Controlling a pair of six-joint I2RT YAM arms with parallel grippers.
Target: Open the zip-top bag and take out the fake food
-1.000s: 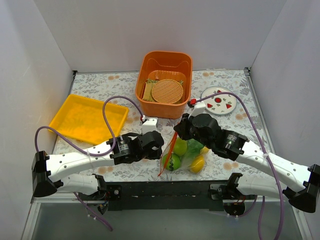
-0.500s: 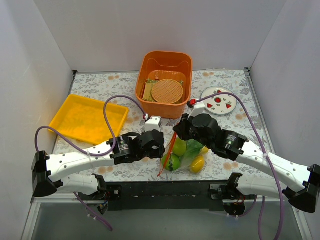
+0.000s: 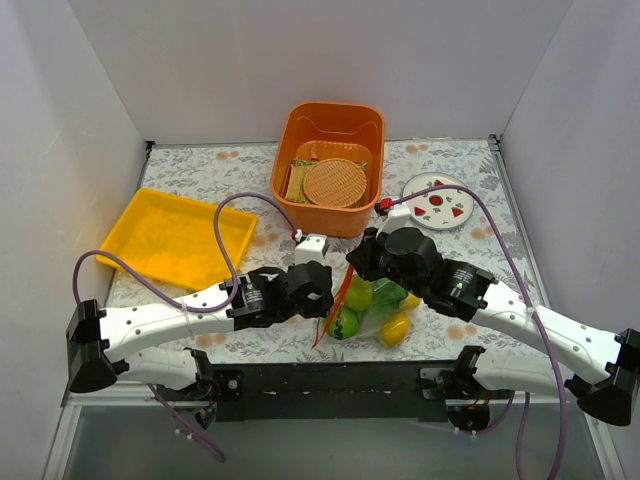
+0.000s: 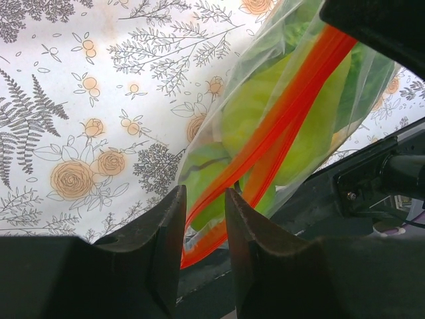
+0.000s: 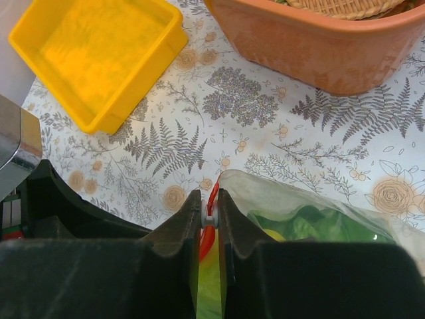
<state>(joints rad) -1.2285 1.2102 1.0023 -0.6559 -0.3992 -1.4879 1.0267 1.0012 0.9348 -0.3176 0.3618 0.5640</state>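
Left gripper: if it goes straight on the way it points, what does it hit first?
Most likely the orange zip strip of the bag, which lies right between the left gripper's open jaws. The green fake food sits behind it. Depth is hard to judge.

The bag sits in the near middle, boxed in. The left claw crowds its left side and the right claw its far end. The orange bin blocks the far middle. The yellow tray fills the left. Bare counter lies far left of the bin, and around the plate at far right.
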